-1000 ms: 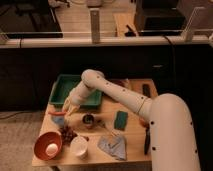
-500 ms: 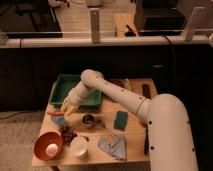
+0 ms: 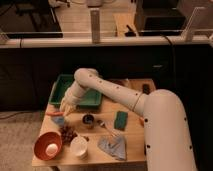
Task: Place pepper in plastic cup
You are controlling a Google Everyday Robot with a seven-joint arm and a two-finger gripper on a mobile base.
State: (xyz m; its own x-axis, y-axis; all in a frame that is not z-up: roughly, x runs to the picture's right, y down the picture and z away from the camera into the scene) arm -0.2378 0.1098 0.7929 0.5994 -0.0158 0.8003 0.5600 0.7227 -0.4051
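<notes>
My gripper (image 3: 64, 108) hangs at the end of the white arm over the left part of the wooden table (image 3: 132, 150). The slim orange-red pepper (image 3: 52, 113) shows just left of and below the gripper tip. It is held. The small light-blue plastic cup (image 3: 59, 120) stands directly under the gripper, with the pepper at its upper left rim.
A green tray (image 3: 75, 94) lies behind the gripper. An orange bowl (image 3: 47, 146) with a pale round thing, a white cup (image 3: 79, 147), dark grapes (image 3: 67, 133), a small metal cup (image 3: 88, 119), a green sponge (image 3: 120, 120) and a grey cloth (image 3: 113, 145) are on the table.
The gripper has moved very slightly to the left. The pepper has moved with it. Everything else has stayed where it was.
</notes>
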